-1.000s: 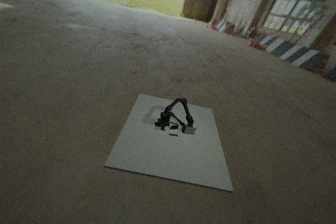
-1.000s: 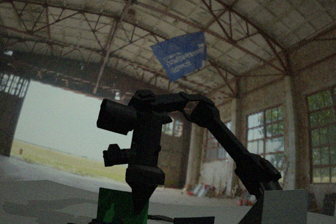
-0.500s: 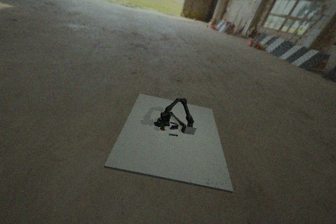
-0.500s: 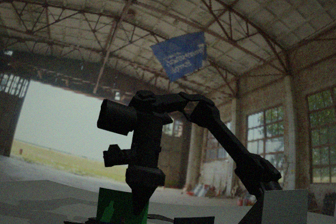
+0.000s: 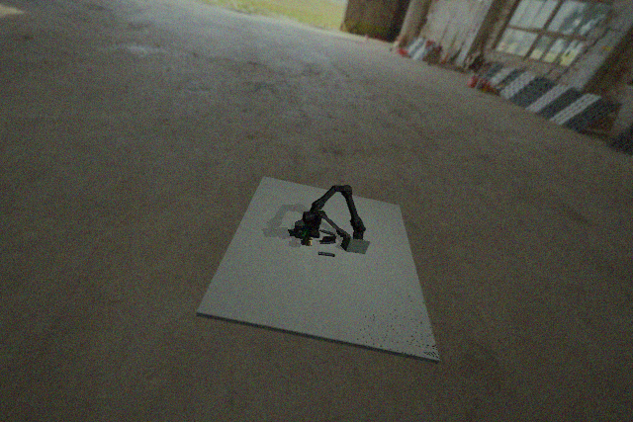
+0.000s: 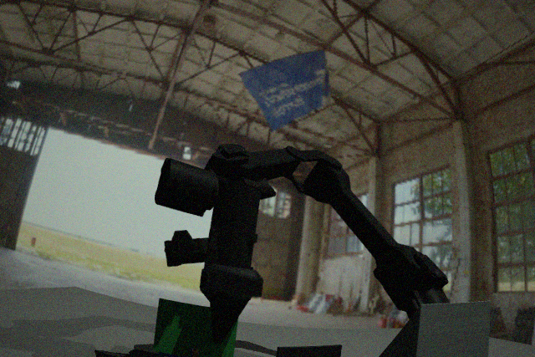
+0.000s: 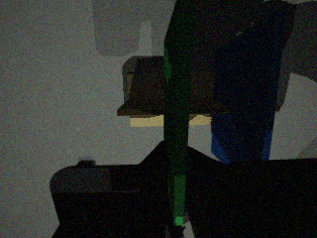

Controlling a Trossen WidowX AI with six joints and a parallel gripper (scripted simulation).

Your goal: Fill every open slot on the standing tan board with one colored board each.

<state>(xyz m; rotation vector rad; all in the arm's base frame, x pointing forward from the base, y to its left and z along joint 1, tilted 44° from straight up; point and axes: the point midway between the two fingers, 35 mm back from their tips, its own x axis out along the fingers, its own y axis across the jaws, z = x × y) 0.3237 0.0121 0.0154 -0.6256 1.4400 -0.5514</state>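
One green board (image 6: pixel 181 328) (image 7: pixel 176 99) is pinched in my jaws (image 6: pixel 220 338), which stand nearly closed, with just the thickness of the board between them. From the exterior I see it upright, its broad face spreading out to one side of the fingertips. The wrist camera gives it to me edge-on, a narrow green strip running up the middle of the view from between the jaws.

Beyond the fingertips in that same wrist view, the tan board (image 7: pixel 149 120) lies crosswise to the green one, which passes in front of it and hides its middle. I cannot tell whether the notch is seated in a slot. A blue board (image 7: pixel 245 99) stands just to the right of the green one in the wrist picture, near the jaws and roughly in line with the green board; whether it is locked into the tan board I cannot make out.

My arm (image 5: pixel 353 208) (image 6: pixel 363 219) arches over and comes down to the jaws from above. Under all of it is the pale counter (image 5: pixel 307 295) (image 6: pixel 108 301) (image 7: pixel 59 99), and a small dark bar (image 5: pixel 326 254) lies on it near the arm, apart from the jaws.
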